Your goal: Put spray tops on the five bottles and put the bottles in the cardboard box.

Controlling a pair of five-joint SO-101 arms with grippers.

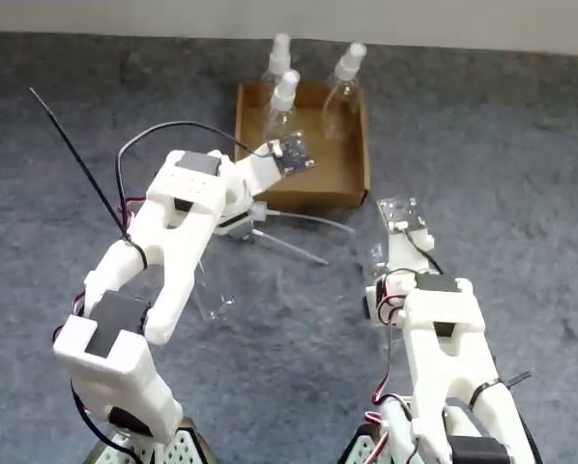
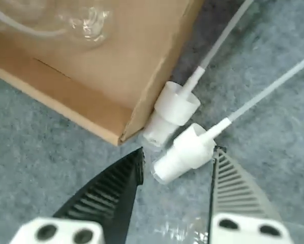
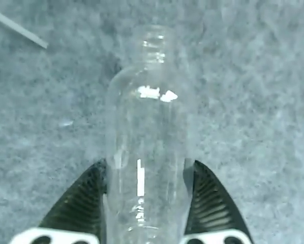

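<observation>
The cardboard box [image 1: 352, 184] stands at the back of the table, and three clear bottles with spray tops [image 1: 283, 100] stand in or at it. Two loose spray tops with long tubes lie by the box's front corner [image 2: 116, 127]. My left gripper [image 2: 178, 151] is open, its fingers on either side of the nearer spray top [image 2: 185, 152]; the other spray top [image 2: 175, 109] lies against the box. My right gripper [image 3: 147, 168] is shut on an uncapped clear bottle [image 3: 147, 117], to the right of the tubes [image 1: 299, 246]. A second uncapped bottle [image 1: 216, 304] lies under the left arm.
Grey carpet-like cloth [image 1: 521, 193] covers the table. A thin black cable [image 1: 76, 155] arcs above the left arm. Open cloth lies to the right of the box and of the right arm.
</observation>
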